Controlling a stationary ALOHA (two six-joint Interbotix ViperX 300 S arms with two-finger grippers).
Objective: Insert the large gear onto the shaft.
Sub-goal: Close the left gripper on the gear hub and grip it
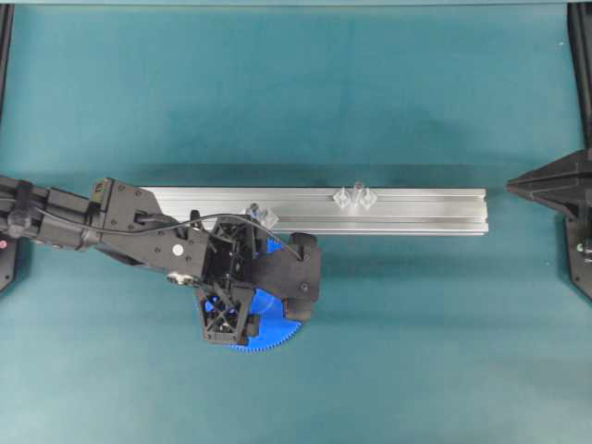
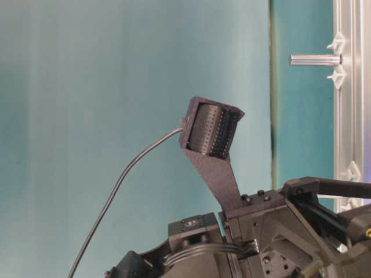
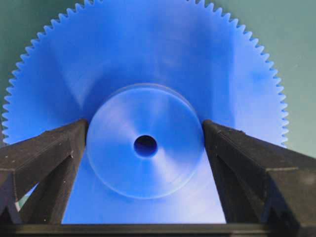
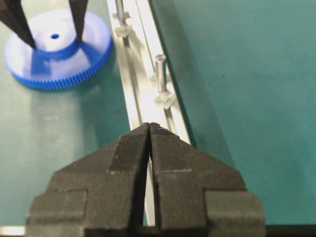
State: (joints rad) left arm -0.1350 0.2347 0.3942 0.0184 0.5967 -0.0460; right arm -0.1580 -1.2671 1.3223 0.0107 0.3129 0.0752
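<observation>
1. I see the large gear (image 3: pixel 143 98), a big flat blue plastic disc with fine teeth on the rim, lying flat on the green desk (image 1: pixel 416 351), just beside the near edge of a long silver aluminium rail (image 1: pixel 407 211).
2. Its raised round hub with the small centre hole faces up.
3. My left gripper (image 3: pixel 144 143) points down over the gear. Its jaws are released and wide, one black finger (image 3: pixel 54 158) on each side of the hub. The tips are very close to the hub wall; I cannot tell if they touch it.
4. The shaft (image 4: pixel 119 9), a slim upright grey metal pin on a small clear plastic base, stands on the rail near the gear, and the gear is not on it.
5. A shorter, thicker pin (image 4: pixel 160 74) on a similar clear base stands further along the rail.
6. My right gripper (image 4: pixel 149 129) hangs beyond the right end of the rail, well apart from the gear, with jaws clenched together on nothing.
</observation>
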